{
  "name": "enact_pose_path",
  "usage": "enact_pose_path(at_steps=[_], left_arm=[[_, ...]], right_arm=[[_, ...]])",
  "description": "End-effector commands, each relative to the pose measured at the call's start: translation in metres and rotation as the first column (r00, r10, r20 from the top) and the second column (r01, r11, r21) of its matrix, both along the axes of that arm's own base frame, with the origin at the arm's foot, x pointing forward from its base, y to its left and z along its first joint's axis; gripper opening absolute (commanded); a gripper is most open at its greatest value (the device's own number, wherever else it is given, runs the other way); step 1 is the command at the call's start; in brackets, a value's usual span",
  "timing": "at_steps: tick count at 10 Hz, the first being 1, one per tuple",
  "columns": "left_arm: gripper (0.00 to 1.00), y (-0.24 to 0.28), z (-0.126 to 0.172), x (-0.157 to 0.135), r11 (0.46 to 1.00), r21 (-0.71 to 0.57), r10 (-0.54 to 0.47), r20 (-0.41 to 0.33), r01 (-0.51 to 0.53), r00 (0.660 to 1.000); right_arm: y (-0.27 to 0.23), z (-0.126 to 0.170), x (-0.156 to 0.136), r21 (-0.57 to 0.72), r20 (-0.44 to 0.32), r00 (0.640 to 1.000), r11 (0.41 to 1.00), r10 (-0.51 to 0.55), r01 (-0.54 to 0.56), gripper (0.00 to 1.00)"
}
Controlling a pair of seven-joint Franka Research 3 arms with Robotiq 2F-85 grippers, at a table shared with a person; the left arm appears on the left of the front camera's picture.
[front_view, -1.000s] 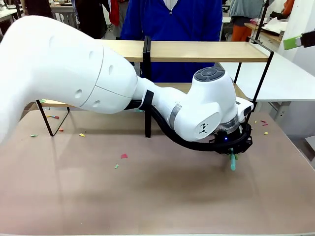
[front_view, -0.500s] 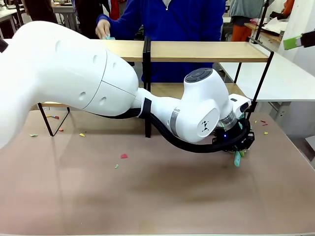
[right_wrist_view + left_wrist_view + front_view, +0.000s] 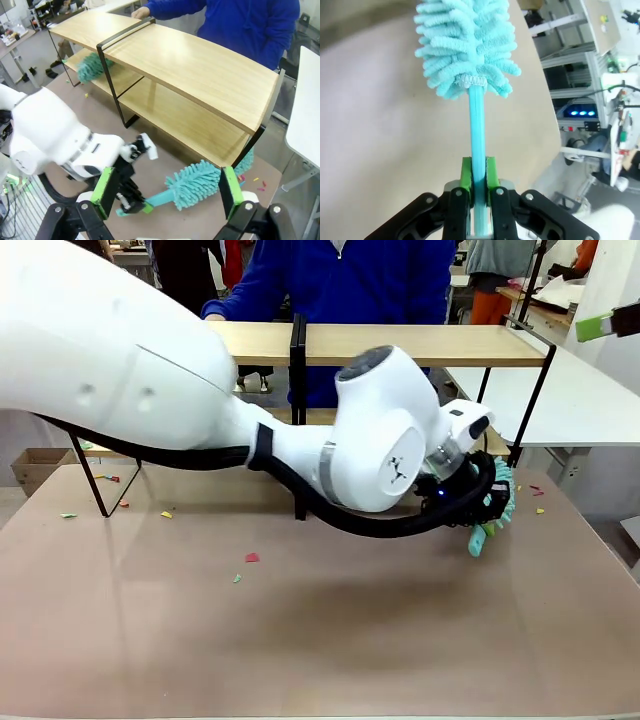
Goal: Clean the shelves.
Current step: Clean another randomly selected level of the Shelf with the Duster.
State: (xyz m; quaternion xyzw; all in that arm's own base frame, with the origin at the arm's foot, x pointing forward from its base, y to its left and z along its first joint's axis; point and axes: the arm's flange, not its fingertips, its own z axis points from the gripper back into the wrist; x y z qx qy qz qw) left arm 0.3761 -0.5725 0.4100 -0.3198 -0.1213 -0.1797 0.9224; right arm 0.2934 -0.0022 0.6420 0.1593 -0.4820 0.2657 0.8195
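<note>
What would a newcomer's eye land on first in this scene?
Most likely the big white left arm stretched across the brown table. Its left gripper is shut on the handle of a fluffy teal duster, by the right end of the wooden shelves. Next come the person in blue standing behind the shelves and the bright little scraps scattered on the table.
</note>
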Motion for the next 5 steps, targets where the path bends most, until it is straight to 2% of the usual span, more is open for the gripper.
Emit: enact_pose_path(at_steps=[1, 3, 5], left_arm=[[0.13, 0.059, 0.011, -0.034, 0.997, -0.040, -0.064, 0.016, 0.065, 0.998], [0.13, 0.080, 0.005, -0.050, 0.995, -0.014, -0.102, -0.005, 0.101, 0.995], [0.13, 0.109, 0.006, -0.066, 0.996, 0.007, -0.091, 0.003, 0.091, 0.996]], right_arm=[[0.000, -0.001, 0.001, 0.000, 0.002, 1.000, 1.000, 0.007, -0.007, 1.00], [0.000, -0.001, 0.001, 0.000, 0.002, 1.000, 1.000, 0.007, -0.007, 1.00], [0.000, -0.001, 0.001, 0.000, 0.002, 1.000, 1.000, 0.007, -0.007, 1.00]])
